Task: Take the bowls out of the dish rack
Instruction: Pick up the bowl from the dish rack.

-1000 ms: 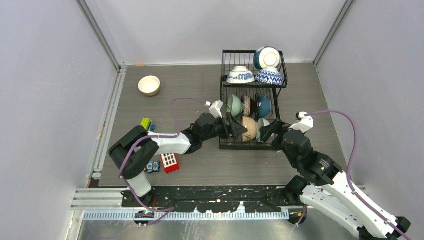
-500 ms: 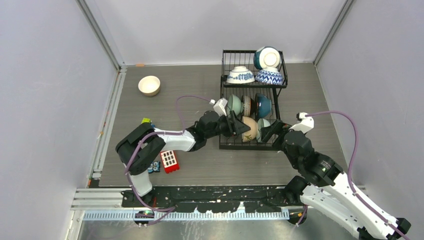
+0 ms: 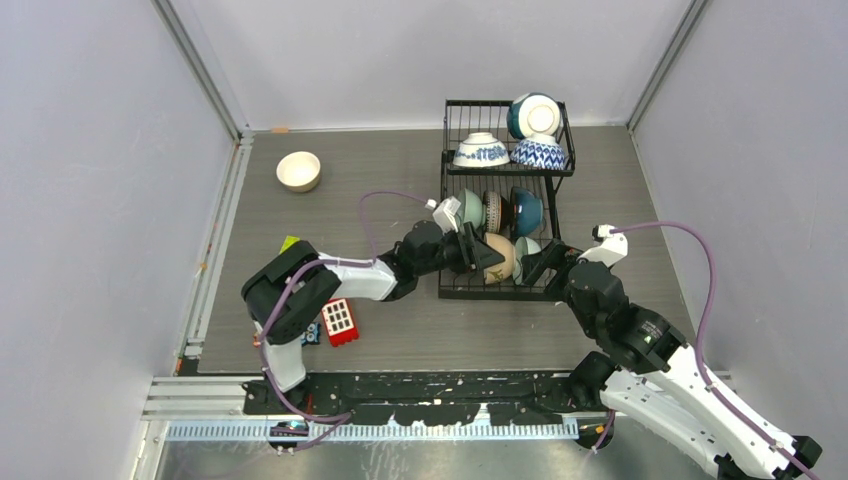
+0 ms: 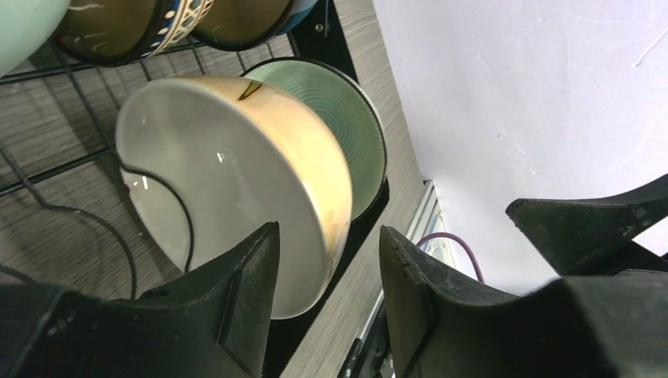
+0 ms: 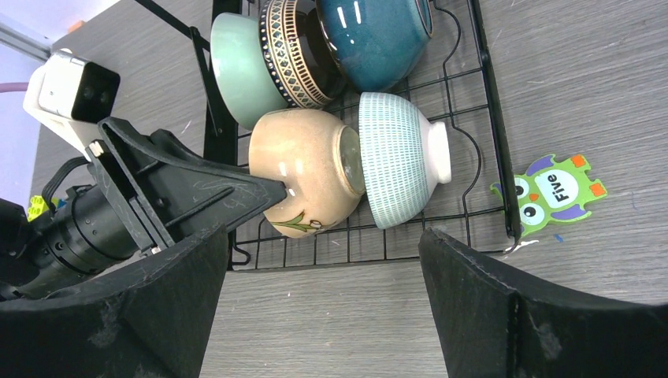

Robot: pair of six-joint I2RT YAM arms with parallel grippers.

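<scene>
The black wire dish rack [image 3: 490,294] stands at the back right. Its upper basket holds two blue-and-white bowls [image 3: 481,151] and a teal bowl [image 3: 533,113]. The lower tier holds pale green, brown patterned and dark teal bowls [image 5: 378,39], a tan bowl [image 3: 500,257] and a ribbed pale green bowl [image 5: 394,161]. My left gripper [image 3: 484,256] is closing at the tan bowl [image 4: 228,157], with one finger inside its mouth and the rim in the gap between the jaws [image 4: 327,236]. My right gripper [image 3: 540,262] is open and empty just before the rack's front [image 5: 323,236].
A cream bowl [image 3: 299,170] sits on the table at the far left. Toy blocks, one of them red [image 3: 338,322], lie near the left arm's base. An owl sticker marked "Five" [image 5: 555,193] lies right of the rack. Walls close in on three sides.
My left arm has shifted slightly further right, its gripper now closing at the tan bowl. The right arm and the bowls have not moved.
</scene>
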